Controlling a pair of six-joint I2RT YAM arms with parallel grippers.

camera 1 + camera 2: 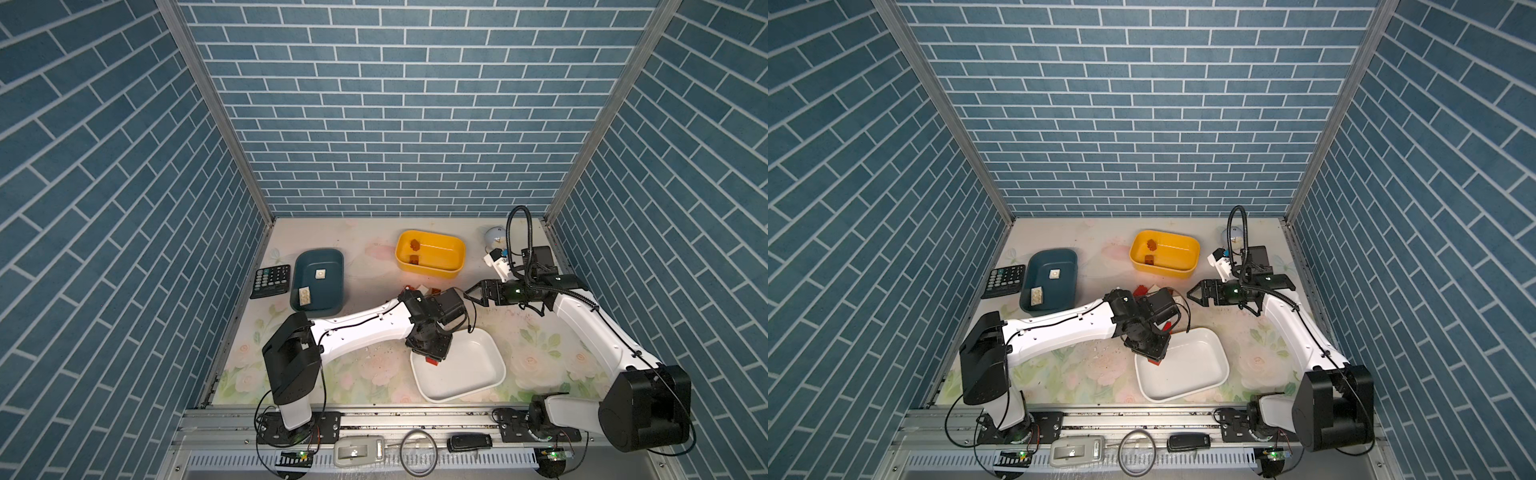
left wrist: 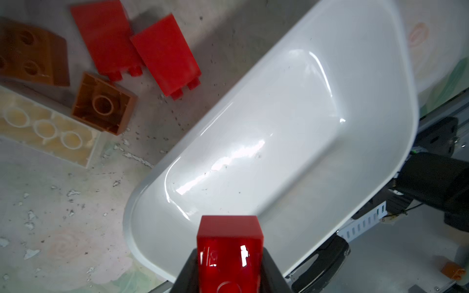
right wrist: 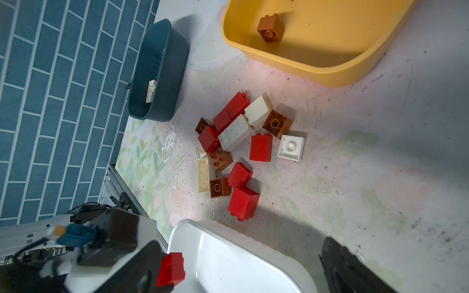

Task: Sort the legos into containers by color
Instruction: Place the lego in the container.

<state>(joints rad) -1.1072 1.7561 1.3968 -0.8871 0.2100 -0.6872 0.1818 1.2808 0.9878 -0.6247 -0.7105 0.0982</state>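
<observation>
Legos (image 3: 236, 147) in red, brown and white lie mostly in one loose heap on the tabletop (image 1: 365, 374), many of them touching, in the space between the three tubs. We see the left gripper (image 2: 229, 272) pinching a red lego (image 2: 229, 236) from both sides. It hangs over the left end of the white tub (image 1: 478, 374), the end nearest the heap. In both top views the arm's wrist hides most of that brick, and only a red edge shows under it. The right gripper (image 1: 1191, 298) has its jaws spread wide and holds nothing. It hovers to the right of the heap and points toward it, between the yellow tub (image 1: 440, 255) and the white tub. The yellow tub, at the back, holds two brown legos (image 1: 414, 245), a little apart from each other. The teal tub (image 1: 328, 291), at the back left, holds two white legos (image 1: 320, 273), one square and one oblong. A black calculator (image 1: 272, 281) lies just beside the teal tub, on its left.
</observation>
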